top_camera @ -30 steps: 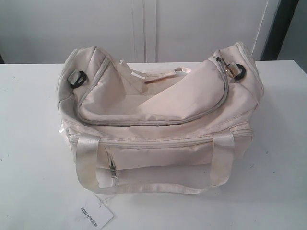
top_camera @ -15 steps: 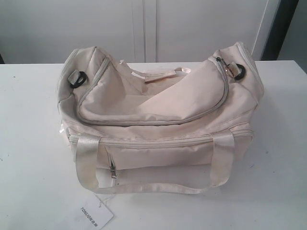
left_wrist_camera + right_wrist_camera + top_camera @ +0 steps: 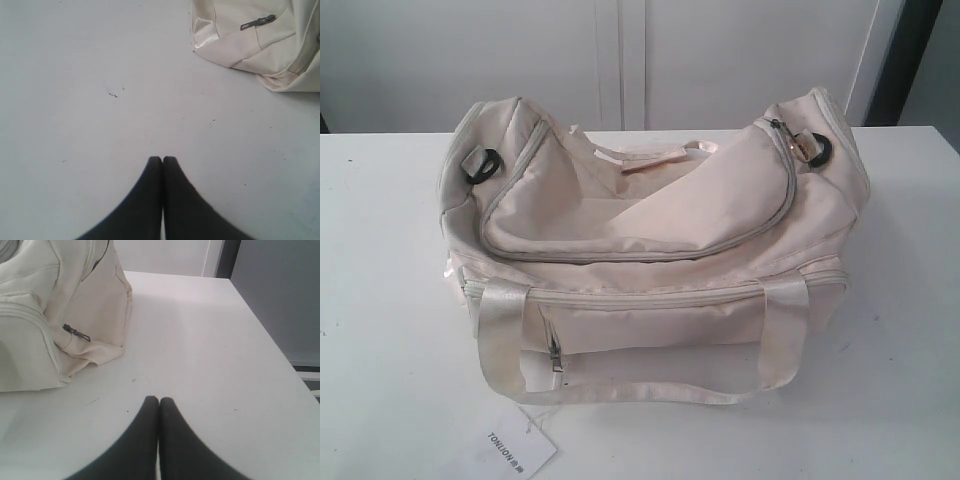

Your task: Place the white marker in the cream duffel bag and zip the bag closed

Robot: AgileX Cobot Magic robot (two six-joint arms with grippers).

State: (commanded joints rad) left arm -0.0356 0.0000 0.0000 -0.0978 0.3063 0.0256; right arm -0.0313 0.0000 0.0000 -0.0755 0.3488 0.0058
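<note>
- Across the last second I find no change in the exterior view: the cream duffel bag point(image 3: 650, 250) sits in the same spot on the white table point(image 3: 380, 350), with the same folds and with its handles lying as they were.
- The curved top zipper point(image 3: 650, 252) reads as a closed line along its visible run, with a pull point(image 3: 777, 126) parked at the bag's right end. The far side of the run I cannot check.
- The white marker is not visible in any view. I cannot confirm that it is inside the bag; if it is, the closed flap hides it.
- The left gripper point(image 3: 162, 160) has its jaws pressed together, holds nothing and hovers over bare table, well clear of the bag.
- The right gripper point(image 3: 159, 400) is likewise pinched together and empty, off the bag's other end.
- Neither arm appears in the exterior view.
- The hang tag point(image 3: 515, 450) lies on the table in front.
- Judgement: with the scene at rest, the zip drawn and both arms pulled back, the task looks finished or at its very end.
</note>
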